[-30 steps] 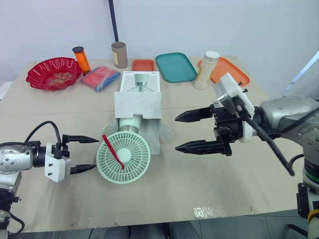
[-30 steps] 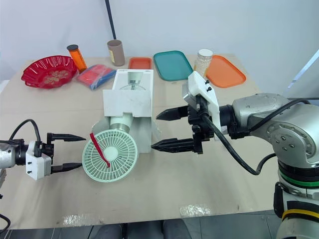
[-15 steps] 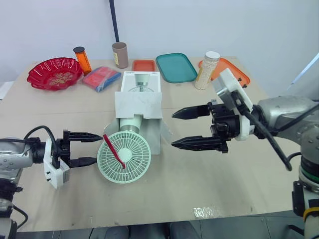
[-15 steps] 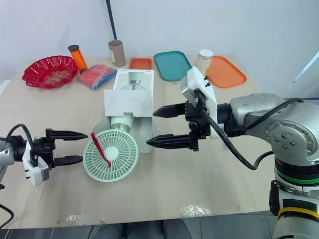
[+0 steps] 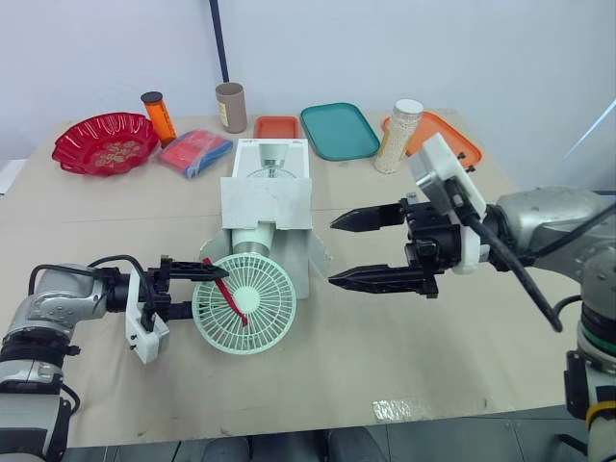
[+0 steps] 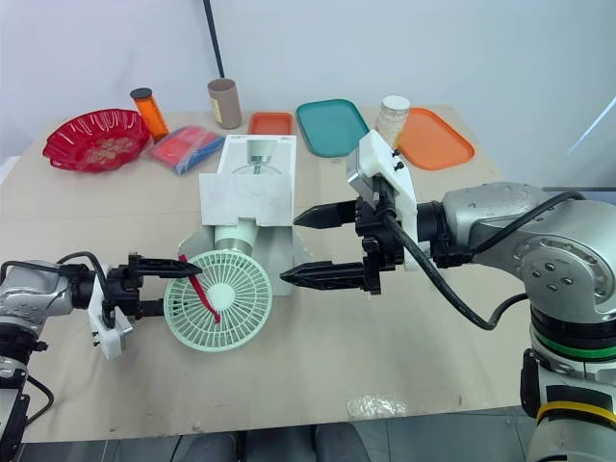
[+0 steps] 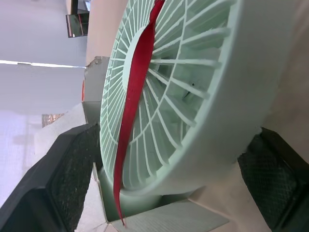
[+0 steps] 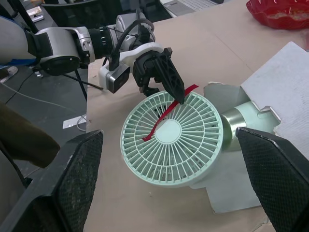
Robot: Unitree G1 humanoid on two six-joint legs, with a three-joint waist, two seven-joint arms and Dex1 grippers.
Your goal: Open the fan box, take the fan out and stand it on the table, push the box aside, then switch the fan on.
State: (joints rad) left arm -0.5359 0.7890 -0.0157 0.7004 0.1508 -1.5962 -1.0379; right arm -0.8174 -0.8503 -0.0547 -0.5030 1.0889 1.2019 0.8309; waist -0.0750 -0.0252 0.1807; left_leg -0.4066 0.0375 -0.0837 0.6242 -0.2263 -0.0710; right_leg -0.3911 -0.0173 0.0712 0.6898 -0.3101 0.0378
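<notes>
The white fan box (image 5: pixel 268 200) lies open in the middle of the table. The pale green fan (image 5: pixel 252 310) sticks out of its near end, head lying tilted on the table with a red ribbon across the grille. My left gripper (image 5: pixel 207 292) is at the head's left rim, open. One finger is over the grille and the other under the rim; in the left wrist view the fingers (image 7: pixel 72 179) flank the fan (image 7: pixel 193 96) closely. My right gripper (image 5: pixel 332 252) hovers wide open just right of the box, holding nothing.
Along the table's far side stand a red bowl (image 5: pixel 104 141), an orange bottle (image 5: pixel 158 115), a brown cylinder (image 5: pixel 230 106), a blue-red packet (image 5: pixel 195 151), a small orange tray (image 5: pixel 277 126), a teal tray (image 5: pixel 339 130), a bead jar (image 5: pixel 398 135) and an orange tray (image 5: pixel 452 140).
My left gripper has slid right to the fan's head, its fingers still open around the rim. The right gripper crept slightly left towards the box.
</notes>
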